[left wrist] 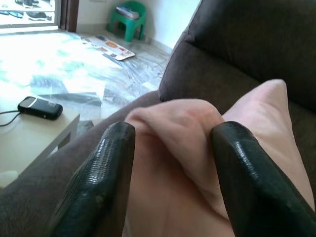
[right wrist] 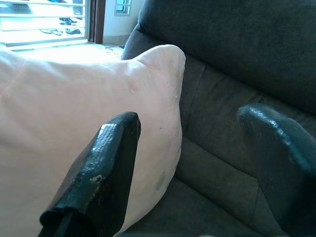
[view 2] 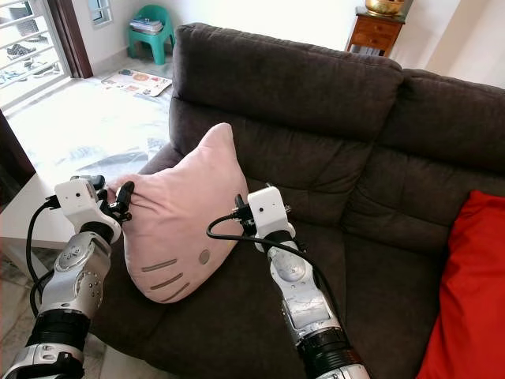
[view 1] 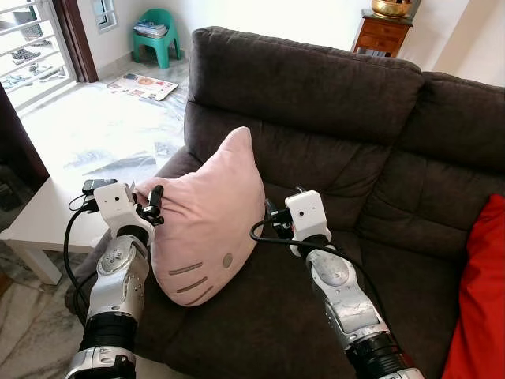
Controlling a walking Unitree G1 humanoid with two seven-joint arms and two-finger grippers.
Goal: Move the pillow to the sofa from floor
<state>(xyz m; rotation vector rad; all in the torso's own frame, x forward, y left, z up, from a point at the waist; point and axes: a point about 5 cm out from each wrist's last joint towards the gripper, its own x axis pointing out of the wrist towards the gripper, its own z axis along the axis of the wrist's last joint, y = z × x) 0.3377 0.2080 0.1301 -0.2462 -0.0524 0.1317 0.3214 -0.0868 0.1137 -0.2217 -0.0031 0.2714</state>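
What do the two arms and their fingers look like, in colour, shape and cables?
Both arms are silver metal with black cuffs lower down. Each ends in a white boxy wrist block, from which a black cable loops out. The left gripper and the right gripper each carry two long black fingers; up close these are thick, rounded at the tips, with a finely textured, slightly glossy surface.

Strong daylight from beside the dark brown fabric sofa (view 1: 331, 158) blows the pale marble floor (view 1: 102, 130) to white glare, the sofa stays evenly lit and sharp, and in both wrist views the 2 near black fingers (left wrist: 98, 182) stay mostly sharp.
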